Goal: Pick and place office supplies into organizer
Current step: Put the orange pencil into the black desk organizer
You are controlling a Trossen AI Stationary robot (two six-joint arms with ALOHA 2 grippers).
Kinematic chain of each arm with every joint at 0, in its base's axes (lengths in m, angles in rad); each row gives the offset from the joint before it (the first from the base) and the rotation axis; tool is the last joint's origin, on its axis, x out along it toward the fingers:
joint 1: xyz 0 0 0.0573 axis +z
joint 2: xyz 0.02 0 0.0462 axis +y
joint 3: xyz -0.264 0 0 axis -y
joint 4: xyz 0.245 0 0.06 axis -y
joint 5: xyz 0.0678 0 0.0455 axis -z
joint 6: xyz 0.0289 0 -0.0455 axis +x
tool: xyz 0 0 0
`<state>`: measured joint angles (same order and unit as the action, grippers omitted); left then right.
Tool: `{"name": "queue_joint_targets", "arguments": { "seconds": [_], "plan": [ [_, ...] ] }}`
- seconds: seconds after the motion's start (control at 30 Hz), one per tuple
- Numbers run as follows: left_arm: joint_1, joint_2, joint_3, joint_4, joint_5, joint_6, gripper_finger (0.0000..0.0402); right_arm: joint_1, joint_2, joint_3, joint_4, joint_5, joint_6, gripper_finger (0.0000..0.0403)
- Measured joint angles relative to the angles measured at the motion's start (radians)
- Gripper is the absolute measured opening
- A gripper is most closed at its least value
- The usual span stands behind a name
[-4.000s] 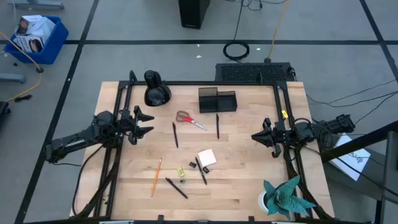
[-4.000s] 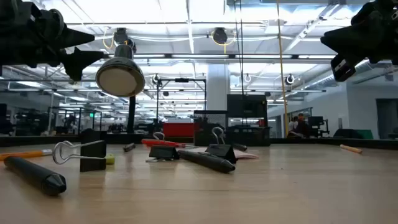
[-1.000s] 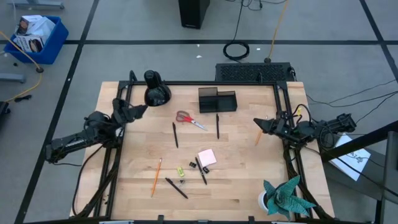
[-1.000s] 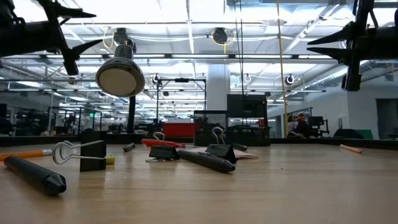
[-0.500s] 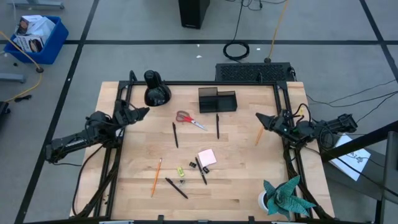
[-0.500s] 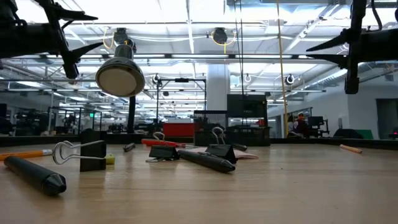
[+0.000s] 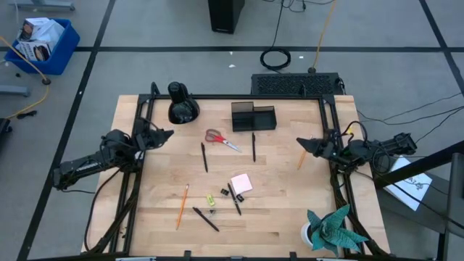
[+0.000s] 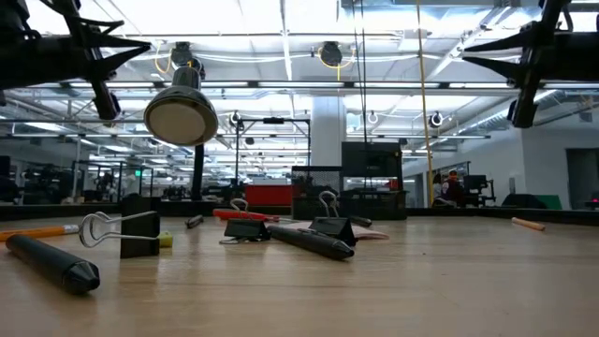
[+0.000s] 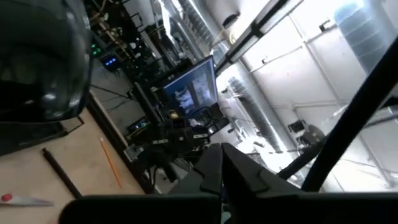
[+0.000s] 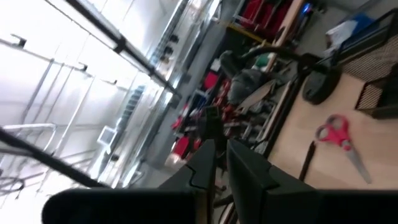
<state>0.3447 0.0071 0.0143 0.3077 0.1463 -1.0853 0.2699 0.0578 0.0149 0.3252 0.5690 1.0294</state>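
Red-handled scissors (image 7: 222, 140) lie on the wooden table in front of the black organizer (image 7: 254, 116), which stands at the far middle. Black pens (image 7: 204, 156) (image 7: 254, 146) (image 7: 205, 218) lie about. An orange-yellow pencil (image 7: 182, 205) lies near left, a pink sticky-note pad (image 7: 241, 183) in the middle, with a yellow-green bit (image 7: 210, 199) and black clips (image 8: 122, 232) beside it. My left gripper (image 7: 165, 133) hangs shut above the table's left side. My right gripper (image 7: 301, 143) hangs shut above the right side. Neither holds anything.
A rounded black bulbous object (image 7: 181, 104) sits at the far left. A teal paper plant (image 7: 333, 228) stands at the near right corner. A second orange pencil (image 7: 301, 156) lies under my right gripper. Black frame rails run along both table sides.
My left gripper has shut on nothing, its two spread fingers coming together, and its wrist has turned a good deal. My right gripper has rolled about its own line while shifting a little sideways and up. Nothing on the table has moved.
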Motion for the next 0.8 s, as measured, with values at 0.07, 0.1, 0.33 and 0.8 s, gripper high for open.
{"name": "queue_joint_targets", "arguments": {
  "seconds": [0.07,0.1,0.33,0.8],
  "plan": [
    [0.0,0.0,0.0,-0.002,-0.019,-0.011,0.0024,0.0,0.0,0.008,-0.003,-0.024,0.001,0.0031],
    [0.0,0.0,0.0,-0.004,-0.023,-0.016,0.0031,0.0,0.0,0.012,-0.008,-0.024,-0.003,0.0028],
    [0.0,0.0,0.0,-0.055,-0.043,-0.053,0.0061,0.0,0.007,0.055,-0.06,-0.042,0.01,0.0002],
    [0.0,0.0,0.0,-0.058,-0.096,-0.097,0.0041,0.0,0.203,0.412,-0.597,-0.106,0.009,0.0001]
  ]
}}
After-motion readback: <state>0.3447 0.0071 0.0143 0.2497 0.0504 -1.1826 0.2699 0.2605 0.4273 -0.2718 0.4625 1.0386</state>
